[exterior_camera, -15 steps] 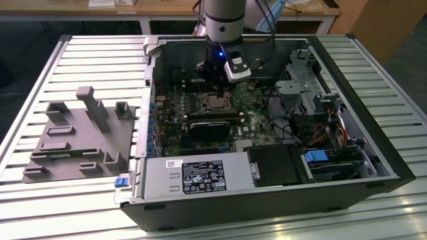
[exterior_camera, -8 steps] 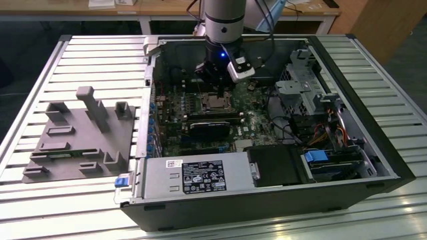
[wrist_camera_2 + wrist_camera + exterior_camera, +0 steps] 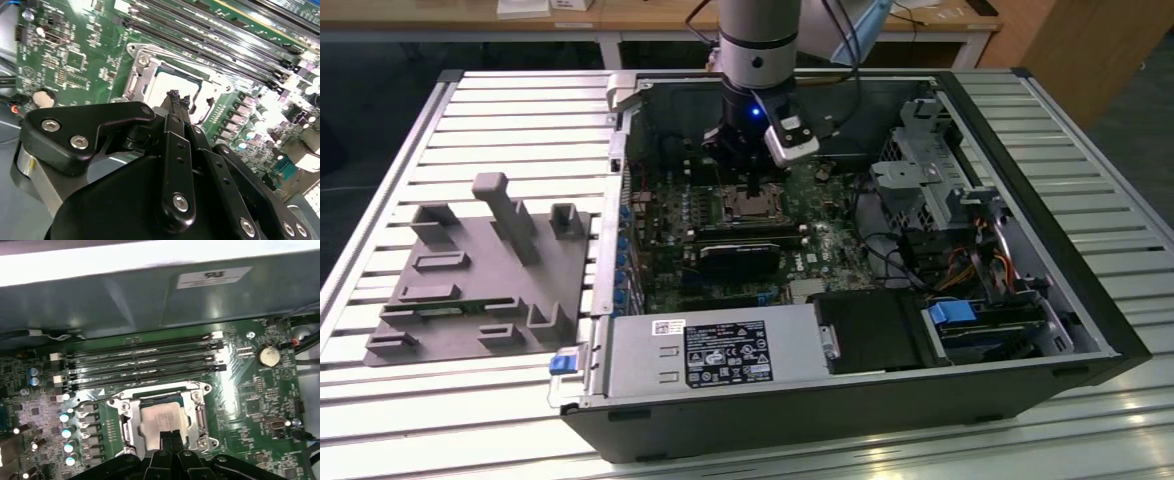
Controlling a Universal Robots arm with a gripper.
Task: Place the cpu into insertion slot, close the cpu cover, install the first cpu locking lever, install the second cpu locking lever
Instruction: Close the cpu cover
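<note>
The cpu [image 3: 161, 419] lies flat in the insertion slot [image 3: 150, 401], its dull silver top showing through the square window of the cpu cover [image 3: 201, 416]. The cover lies down over the chip; in the second wrist view its frame [image 3: 141, 75] surrounds the bright cpu [image 3: 162, 86]. My gripper [image 3: 171, 437] hangs just above the chip's near edge with its black fingertips [image 3: 175, 96] pressed together and nothing between them. In the exterior view the gripper [image 3: 755, 188] reaches down inside the computer case onto the socket [image 3: 750, 208]. I cannot tell how the locking levers stand.
Several black memory slots [image 3: 145, 360] run beside the socket, near the case wall [image 3: 150, 295]. A black heatsink block [image 3: 744, 252], a labelled grey power supply [image 3: 720, 352] and cable bundles [image 3: 947, 270] crowd the case. A grey fixture tray [image 3: 480, 275] sits at the exterior view's left.
</note>
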